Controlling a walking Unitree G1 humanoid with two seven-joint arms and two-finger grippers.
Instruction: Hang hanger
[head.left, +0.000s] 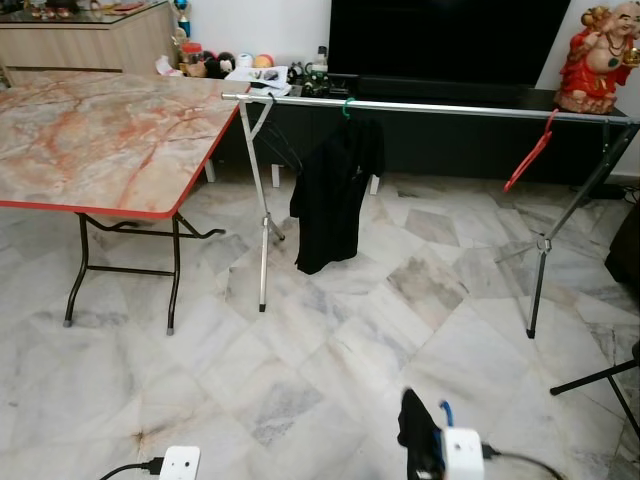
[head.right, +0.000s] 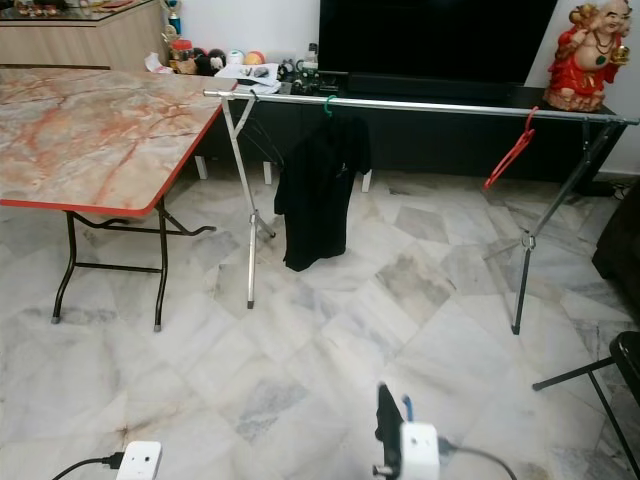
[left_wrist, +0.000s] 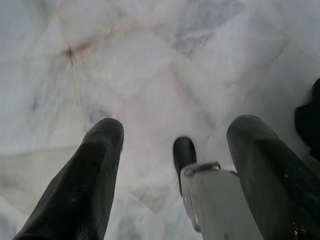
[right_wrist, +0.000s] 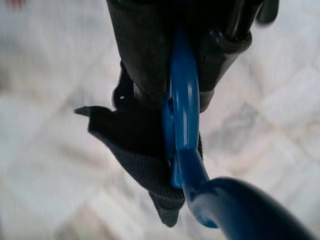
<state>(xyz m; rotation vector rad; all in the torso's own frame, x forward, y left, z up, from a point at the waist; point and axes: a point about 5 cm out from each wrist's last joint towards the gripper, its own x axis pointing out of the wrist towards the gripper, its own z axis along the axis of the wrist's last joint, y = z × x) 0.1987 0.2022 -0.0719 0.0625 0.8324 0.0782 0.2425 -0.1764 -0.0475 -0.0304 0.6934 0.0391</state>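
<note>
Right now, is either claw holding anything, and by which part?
The right claw is shut on the blue hanger, gripping its neck just below the hook, with black cloth pinched alongside. The left claw is open, holding nothing.

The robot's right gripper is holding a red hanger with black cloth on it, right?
Not quite: the hanger pinched in the right gripper is blue, as the right wrist view shows. The black cloth is there with it. The red hanger hangs on the rail.

A home living room: television (head.left: 450, 40), marble floor (head.left: 330, 350), clothes rack (head.left: 420, 106)
</note>
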